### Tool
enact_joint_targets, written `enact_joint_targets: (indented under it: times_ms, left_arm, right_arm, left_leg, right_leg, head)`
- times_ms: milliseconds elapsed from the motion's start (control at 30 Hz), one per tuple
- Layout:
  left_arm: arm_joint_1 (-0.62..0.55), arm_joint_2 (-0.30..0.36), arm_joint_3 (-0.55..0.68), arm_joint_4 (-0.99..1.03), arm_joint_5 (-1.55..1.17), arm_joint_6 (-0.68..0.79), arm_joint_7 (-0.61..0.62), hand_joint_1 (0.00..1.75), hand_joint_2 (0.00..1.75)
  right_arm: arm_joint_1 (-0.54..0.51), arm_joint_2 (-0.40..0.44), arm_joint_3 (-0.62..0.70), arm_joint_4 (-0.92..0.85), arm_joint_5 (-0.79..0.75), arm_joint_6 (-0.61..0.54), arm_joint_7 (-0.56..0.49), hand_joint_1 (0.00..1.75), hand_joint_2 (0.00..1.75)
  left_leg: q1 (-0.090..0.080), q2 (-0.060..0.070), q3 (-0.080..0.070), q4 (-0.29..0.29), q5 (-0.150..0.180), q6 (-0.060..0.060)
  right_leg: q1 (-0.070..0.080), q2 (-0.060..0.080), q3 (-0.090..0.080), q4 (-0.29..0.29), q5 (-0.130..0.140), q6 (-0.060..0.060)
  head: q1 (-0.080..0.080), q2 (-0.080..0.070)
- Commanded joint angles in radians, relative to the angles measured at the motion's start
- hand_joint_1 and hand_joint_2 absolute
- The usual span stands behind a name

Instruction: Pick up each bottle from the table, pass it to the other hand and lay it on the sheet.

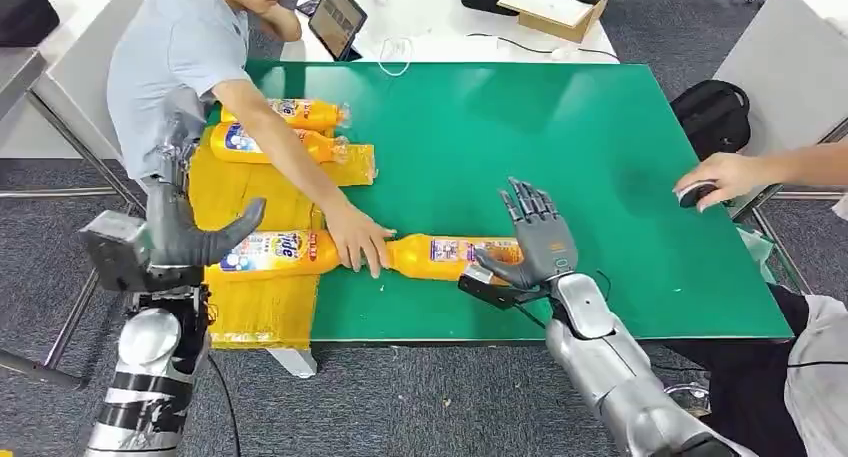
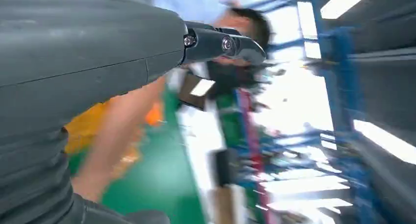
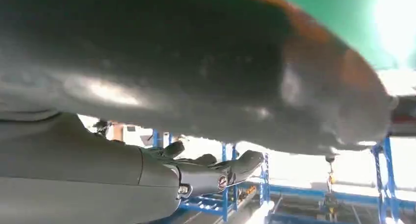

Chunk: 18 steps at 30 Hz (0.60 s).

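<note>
Two orange bottles (image 1: 285,112) (image 1: 268,143) lie at the far end of the yellow sheet (image 1: 255,312). A third bottle (image 1: 268,252) lies across the sheet near my left hand (image 1: 195,239), which hovers open just beside it. A fourth bottle (image 1: 445,255) lies on the green table (image 1: 560,137). A person's hand (image 1: 357,241) rests on its neck. My right hand (image 1: 535,245) stands at this bottle's base with fingers spread upward, palm above it. In the right wrist view my thumb looms dark and close over my right hand's fingers (image 3: 216,167).
A person leans over the table's far left corner. Another person's hand (image 1: 715,182) rests on a mouse at the right edge. A tablet (image 1: 338,17) and a box (image 1: 555,7) sit on the white table behind. A black bag (image 1: 712,112) lies on the floor at right.
</note>
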Motion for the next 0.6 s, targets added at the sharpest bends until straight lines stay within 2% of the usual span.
enact_joint_targets:
  times_ms: [33,300,600]
  left_arm:
    - [-0.021,-0.024,-0.065,0.121,-0.001,0.040,0.043,0.00,1.75]
    - [-0.030,-0.007,-0.089,0.113,-0.020,0.075,0.026,0.00,1.75]
    - [-0.029,-0.010,-0.115,0.100,-0.042,0.077,0.009,0.00,1.75]
  right_arm:
    - [-0.081,0.014,-0.025,0.222,0.010,0.033,0.009,0.00,0.00]
    - [-0.118,0.107,-0.057,0.312,-0.088,0.136,-0.076,0.00,0.00]
    - [-0.132,0.106,-0.042,0.327,-0.092,0.167,-0.083,0.00,0.00]
  left_leg:
    - [0.001,0.000,0.004,0.000,-0.001,-0.001]
    - [0.001,0.003,0.004,0.001,-0.002,-0.002]
    - [0.001,0.000,0.001,0.000,-0.001,-0.001]
  right_leg:
    - [0.001,0.000,0.005,0.000,-0.002,-0.002]
    - [0.001,0.003,0.004,0.001,-0.002,-0.003]
    - [0.001,0.000,0.002,0.001,-0.001,-0.001]
  head:
    - [0.000,0.000]
    - [0.000,0.000]
    - [0.000,0.000]
